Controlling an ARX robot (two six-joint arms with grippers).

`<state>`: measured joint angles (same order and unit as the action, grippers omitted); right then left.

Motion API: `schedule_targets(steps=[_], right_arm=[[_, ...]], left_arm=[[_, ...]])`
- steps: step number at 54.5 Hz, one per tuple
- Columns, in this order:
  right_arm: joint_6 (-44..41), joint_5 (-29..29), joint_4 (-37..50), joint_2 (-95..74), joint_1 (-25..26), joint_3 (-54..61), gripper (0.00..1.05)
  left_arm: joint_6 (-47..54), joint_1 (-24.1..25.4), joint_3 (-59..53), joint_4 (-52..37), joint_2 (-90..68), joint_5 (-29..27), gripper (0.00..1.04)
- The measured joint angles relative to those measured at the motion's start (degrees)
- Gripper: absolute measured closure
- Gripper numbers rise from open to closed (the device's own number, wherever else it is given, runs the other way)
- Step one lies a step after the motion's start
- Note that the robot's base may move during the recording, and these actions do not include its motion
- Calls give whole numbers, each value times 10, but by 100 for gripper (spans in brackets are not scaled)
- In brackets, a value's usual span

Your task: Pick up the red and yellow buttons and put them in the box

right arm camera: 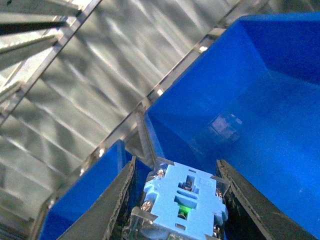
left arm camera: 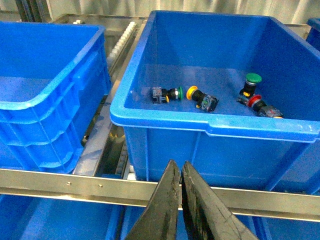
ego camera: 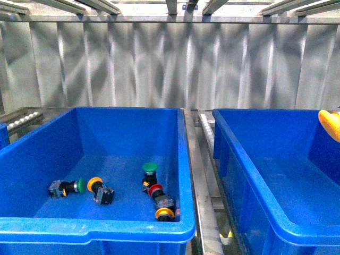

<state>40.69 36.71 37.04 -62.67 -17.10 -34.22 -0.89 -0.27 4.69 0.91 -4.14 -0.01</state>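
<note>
My right gripper (right arm camera: 176,167) is shut on a yellow button; the right wrist view shows its pale blue rear block (right arm camera: 182,200) between the fingers, above the empty blue box (right arm camera: 270,105). In the front view only the button's yellow cap (ego camera: 330,124) shows at the right edge, over that box (ego camera: 265,175). The left bin (ego camera: 32,154) holds a yellow button (ego camera: 96,185), a red button (ego camera: 155,189) and another yellow button (ego camera: 164,213). My left gripper (left arm camera: 180,167) is shut and empty, low in front of this bin (left arm camera: 215,131).
Two green-capped buttons (ego camera: 79,185) (ego camera: 150,168) lie in the left bin too. A metal roller track (ego camera: 204,159) runs between the bins. A metal rail (left arm camera: 75,185) crosses in front of the left gripper, and a third blue bin (left arm camera: 50,100) stands beside it.
</note>
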Motion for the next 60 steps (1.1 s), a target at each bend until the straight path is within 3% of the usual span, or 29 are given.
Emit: schedule_targets(steps=[8, 18, 28, 32, 45, 60], right_arm=[[-72, -2, 13, -11, -11, 1, 65], [-92, 0, 9, -12, -12, 1, 65], [-129, 5, 58, -21, -16, 8, 65], [-155, 16, 70, -26, -21, 8, 65], [-196, 28, 93, -35, -37, 10, 65], [-171, 37, 64, -26, -29, 23, 65]], left_arm=[[1, 0, -11, -2, 8, 0, 102], [2, 0, -18, -3, 16, 0, 101], [2, 0, -19, -3, 17, 0, 69], [2, 0, -19, -3, 17, 0, 50], [2, 0, -19, -3, 18, 0, 9], [3, 0, -20, -4, 18, -3, 8]])
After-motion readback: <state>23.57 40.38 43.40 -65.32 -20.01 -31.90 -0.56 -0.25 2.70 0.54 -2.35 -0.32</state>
